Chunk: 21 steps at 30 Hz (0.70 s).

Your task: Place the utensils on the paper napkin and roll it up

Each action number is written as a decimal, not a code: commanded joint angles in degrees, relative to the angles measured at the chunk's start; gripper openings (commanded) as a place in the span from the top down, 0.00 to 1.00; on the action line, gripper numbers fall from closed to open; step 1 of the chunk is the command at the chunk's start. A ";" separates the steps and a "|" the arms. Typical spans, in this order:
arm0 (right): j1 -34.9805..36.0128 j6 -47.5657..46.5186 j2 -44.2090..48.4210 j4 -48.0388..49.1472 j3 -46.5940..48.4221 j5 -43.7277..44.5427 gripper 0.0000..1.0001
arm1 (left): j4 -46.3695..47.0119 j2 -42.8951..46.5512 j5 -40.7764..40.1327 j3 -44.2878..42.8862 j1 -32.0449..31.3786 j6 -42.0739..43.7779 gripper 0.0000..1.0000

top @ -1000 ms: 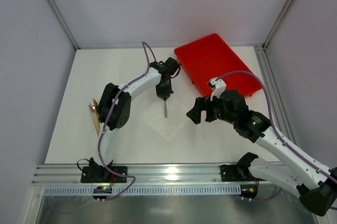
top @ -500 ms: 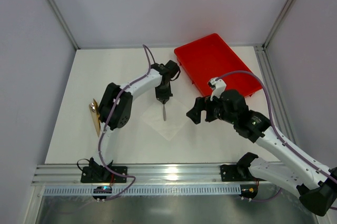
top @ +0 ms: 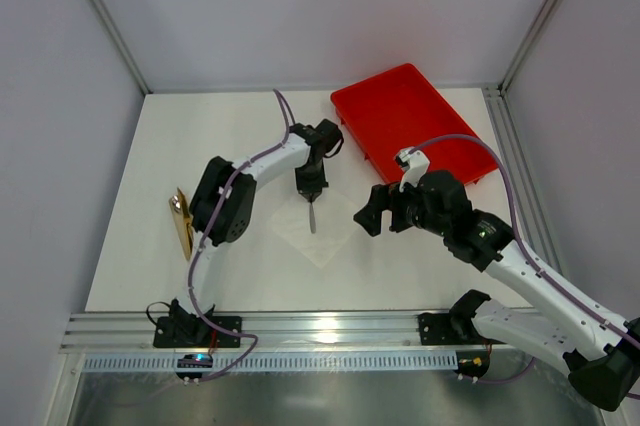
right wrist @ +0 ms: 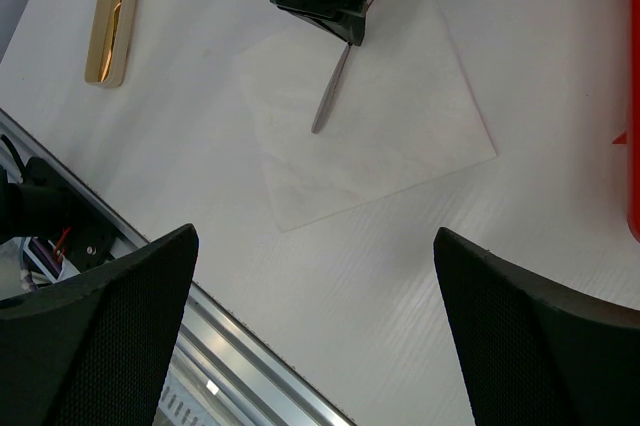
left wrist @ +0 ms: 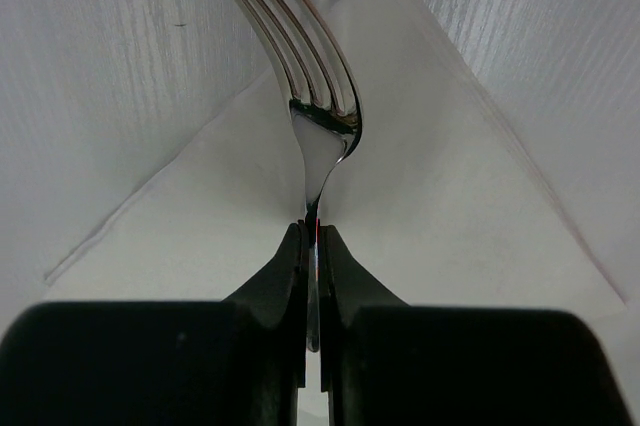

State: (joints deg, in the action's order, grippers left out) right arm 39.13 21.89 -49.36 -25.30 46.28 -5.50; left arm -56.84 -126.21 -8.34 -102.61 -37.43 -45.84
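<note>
L gripper (left wrist: 312, 246) clamps slim silver metal fork (left wrist: 320, 96) by its neck, about level over thin white square paper napkin (top: 322, 234) at frame centre, apparently for laying down. R gripper (top: 370, 211) gapes empty, centre-right. Flat gold-handled utensil (top: 181, 223) lies far left.

White arm links (top: 270, 158), black joint housings (top: 222, 210), lilac cables (top: 455, 136), one white connector clip (top: 408, 159).

No readable text or labels.

left hand (left wrist: 312, 238) clenched, right hand (right wrist: 315, 238) wide
</note>
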 commanded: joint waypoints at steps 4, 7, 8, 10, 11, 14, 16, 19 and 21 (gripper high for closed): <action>-0.11 0.26 0.59 2.27 -0.23 -0.13 0.01 | 0.15 -0.70 -0.27 -1.02 -0.28 -0.12 0.91; -0.11 0.43 0.50 2.71 -0.58 -0.30 0.00 | -0.03 -0.44 -0.36 -1.19 -0.28 0.23 0.85; -0.20 0.52 0.41 2.71 -0.58 -0.48 0.00 | -0.11 -0.26 -0.45 -1.10 -0.28 0.32 0.84; -0.20 0.52 0.41 2.71 -0.49 -0.57 0.00 | -0.20 0.35 -0.45 -1.10 -0.28 0.41 0.82; -0.11 0.61 0.50 2.71 -0.49 -0.57 0.00 | -0.20 0.70 -0.10 -1.10 -0.28 0.41 0.81; -0.20 0.61 0.67 2.45 -0.40 -0.57 0.00 | -0.03 2.54 0.78 -1.36 -0.28 0.58 0.80; -0.11 0.79 0.59 2.80 -0.40 -0.83 0.00 | -0.38 3.43 1.66 -2.59 -0.28 1.37 0.76; -0.11 0.87 0.15 3.15 -0.32 -1.71 0.00 | -2.92 5.44 0.17 -3.74 -0.28 2.25 0.75; -0.20 1.14 -0.21 3.24 -0.14 -2.23 0.00 | -4.41 8.42 -1.58 -3.48 -0.19 2.95 0.74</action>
State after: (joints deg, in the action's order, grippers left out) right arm 39.13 22.63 -49.45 -24.56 45.93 -6.26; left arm -58.13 -125.73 -7.73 -103.57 -37.45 -44.49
